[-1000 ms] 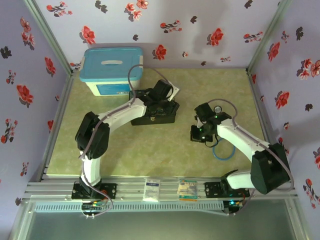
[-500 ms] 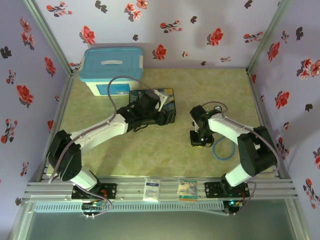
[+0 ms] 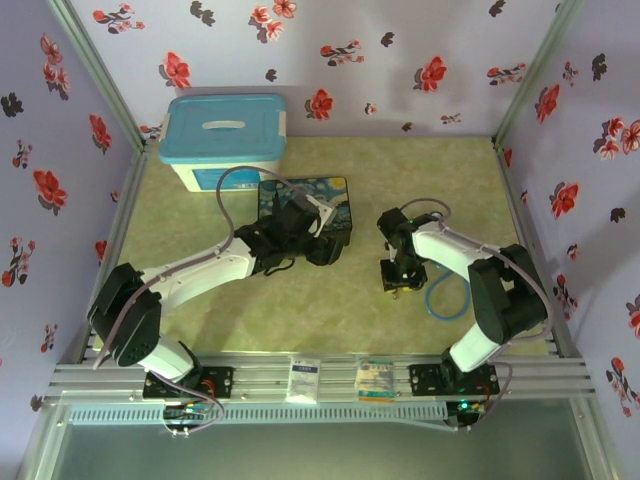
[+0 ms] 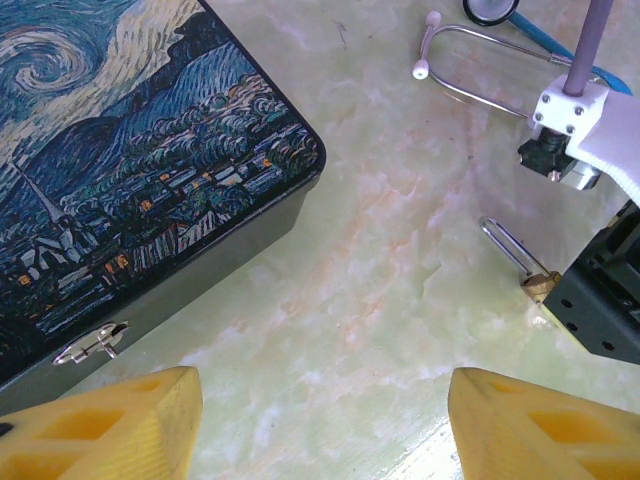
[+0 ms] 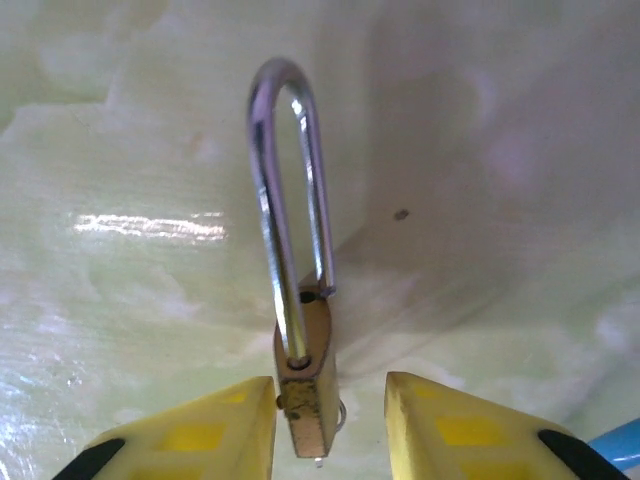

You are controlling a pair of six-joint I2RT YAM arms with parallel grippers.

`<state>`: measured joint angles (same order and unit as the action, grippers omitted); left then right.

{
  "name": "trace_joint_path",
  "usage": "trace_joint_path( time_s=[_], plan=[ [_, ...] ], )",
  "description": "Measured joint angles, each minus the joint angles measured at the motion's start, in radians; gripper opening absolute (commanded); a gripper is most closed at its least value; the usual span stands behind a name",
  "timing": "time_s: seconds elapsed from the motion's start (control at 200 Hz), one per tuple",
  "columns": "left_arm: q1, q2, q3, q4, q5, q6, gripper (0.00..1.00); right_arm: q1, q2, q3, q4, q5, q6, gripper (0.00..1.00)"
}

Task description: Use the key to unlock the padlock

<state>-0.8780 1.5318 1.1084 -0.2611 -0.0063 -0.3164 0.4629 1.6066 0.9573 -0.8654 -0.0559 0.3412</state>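
My right pincer (image 5: 328, 400) brackets the padlock (image 5: 305, 385) slackly, since its shackle (image 5: 280, 68) looks sprung; my left pincer (image 4: 322, 390) hangs wide, empty.

**Counter and its load**

Counter (image 3: 300, 300): pale green, marbled, glossy. Landmark is the Starry-Night box (image 4: 130, 170), sitting flat near mid-counter, lid down, small silver latch on its side wall.

- Blue-lidded plastic bin (image 3: 225, 140): behind the box and to its left, at the far-left corner, near it.
- Padlock (image 5: 305, 380): right of the box, well apart, bare surface between. Brass body, silver shackle resting on the counter.
- Stethoscope (image 3: 431, 300): farther right of the box, beyond the padlock, blue tubing looped on the surface.
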Motion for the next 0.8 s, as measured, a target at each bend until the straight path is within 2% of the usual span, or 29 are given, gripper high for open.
trace_joint_path(
  time_s=[0.3,0.39,0.685,0.8],
  plan=[
    [-0.001,0.0,-0.001,0.003,0.0,0.0,0.68,0.005,0.023,0.041,0.035,0.013,-0.001,0.38],
    [-0.001,-0.001,-0.002,0.003,0.0,0.0,0.67,0.006,0.021,0.041,0.05,0.008,0.005,0.31],
    [-0.001,-0.015,-0.014,-0.005,-0.001,0.0,0.68,0.019,0.003,0.034,0.03,-0.002,0.007,0.27],
    [-0.001,-0.015,-0.014,-0.01,-0.005,0.001,0.68,0.021,-0.006,0.018,0.029,-0.008,0.01,0.13]
  ],
)
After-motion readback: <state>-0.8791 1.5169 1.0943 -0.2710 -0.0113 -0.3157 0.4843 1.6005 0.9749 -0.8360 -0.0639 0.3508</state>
